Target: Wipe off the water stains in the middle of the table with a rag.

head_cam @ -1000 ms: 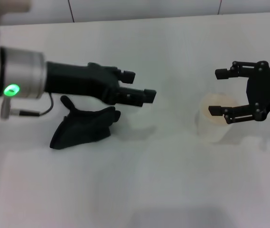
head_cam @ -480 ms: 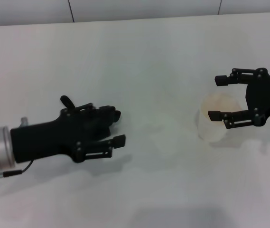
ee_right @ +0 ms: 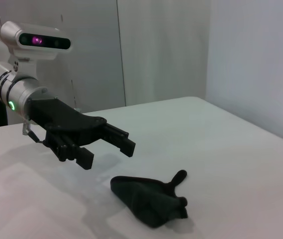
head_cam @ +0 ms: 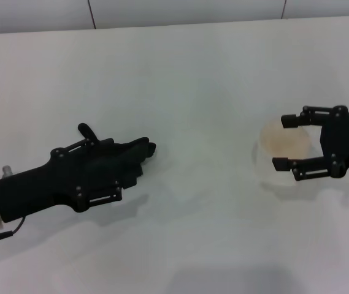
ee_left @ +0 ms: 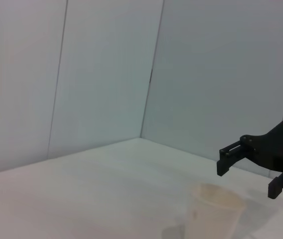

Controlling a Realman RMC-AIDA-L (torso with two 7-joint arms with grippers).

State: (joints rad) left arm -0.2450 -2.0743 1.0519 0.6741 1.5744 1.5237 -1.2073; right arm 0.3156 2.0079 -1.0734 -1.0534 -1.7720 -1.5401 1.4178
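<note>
The black rag [head_cam: 136, 153] lies crumpled on the white table [head_cam: 192, 73], left of centre. It also shows in the right wrist view [ee_right: 148, 199]. My left gripper [head_cam: 116, 170] is open and covers most of the rag in the head view. The right wrist view shows this gripper [ee_right: 109, 153] hovering above the rag, apart from it. My right gripper [head_cam: 283, 142] is open, apart from a paper cup [head_cam: 264, 160] holding orange liquid [head_cam: 283, 139]. No orange stain shows on the tabletop.
The cup [ee_left: 211, 214] stands upright at the right, and in the left wrist view my right gripper [ee_left: 248, 177] is just behind it. Grey wall panels [head_cam: 186, 9] run along the table's far edge.
My left arm has swung from the upper left down and back toward the front left, and now covers the rag. My right gripper has shifted slightly nearer, still apart from the cup.
</note>
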